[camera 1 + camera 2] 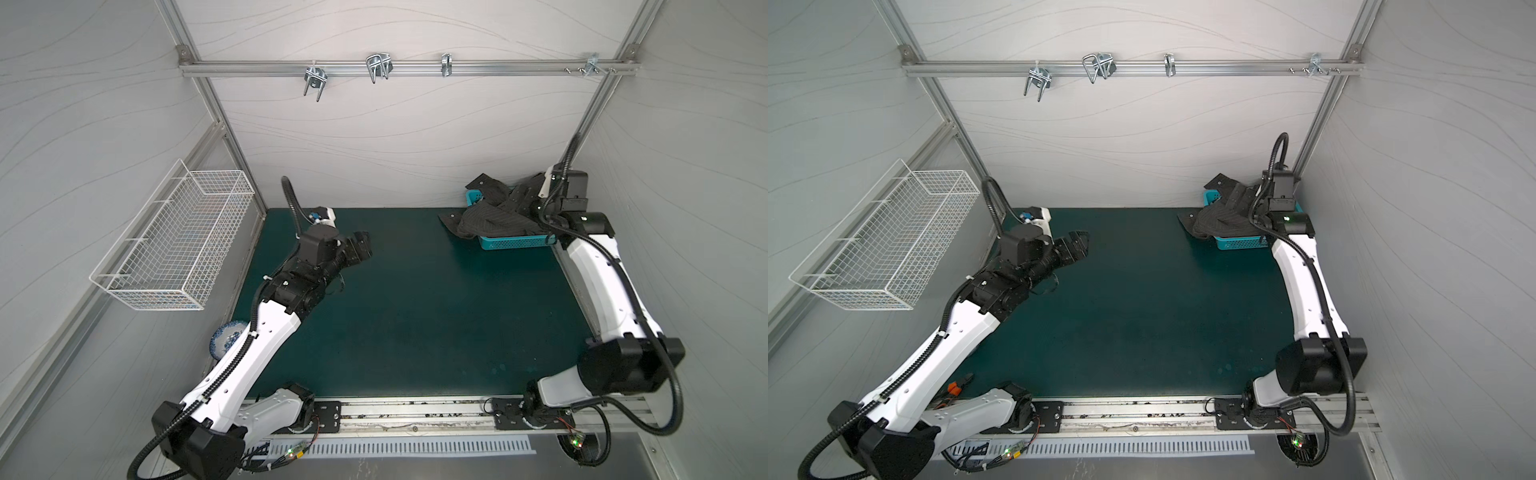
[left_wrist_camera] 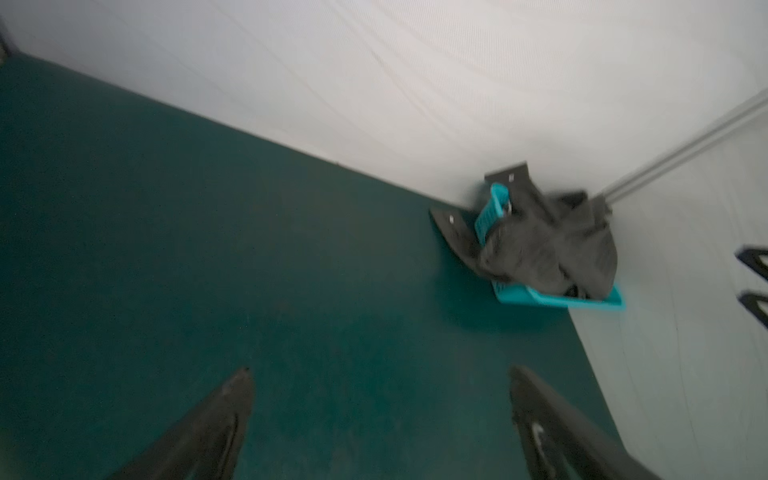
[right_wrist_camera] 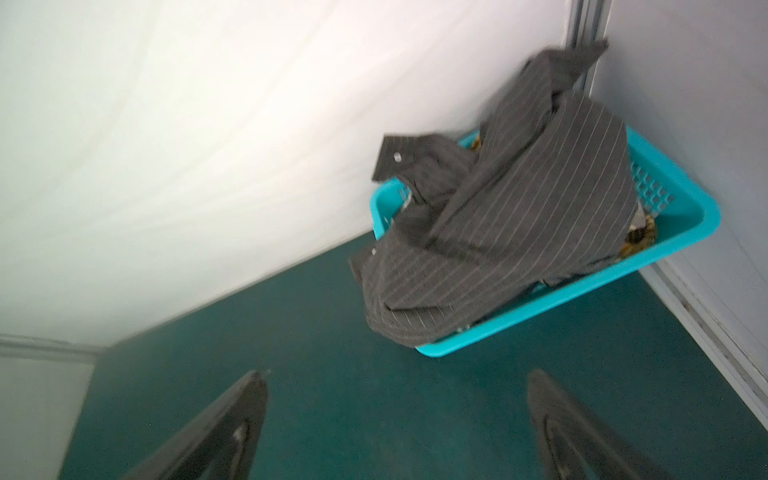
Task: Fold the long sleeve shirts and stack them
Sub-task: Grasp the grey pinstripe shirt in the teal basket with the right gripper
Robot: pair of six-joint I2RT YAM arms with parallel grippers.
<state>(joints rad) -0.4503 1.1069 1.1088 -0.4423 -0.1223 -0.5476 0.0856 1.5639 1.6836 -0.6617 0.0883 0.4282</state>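
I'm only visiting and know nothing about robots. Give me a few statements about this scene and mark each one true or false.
1. The dark pinstriped shirt is draped over the teal basket. True.
2. The left gripper is holding the shirt. False: it is open and empty above the green table, well away from the shirt.
3. The teal basket sits in the middle of the table. False: it is in the far right corner, by the walls.
4. The right gripper is open and holds nothing. True.
5. The white wire basket stands on the table. False: it hangs on the left wall.
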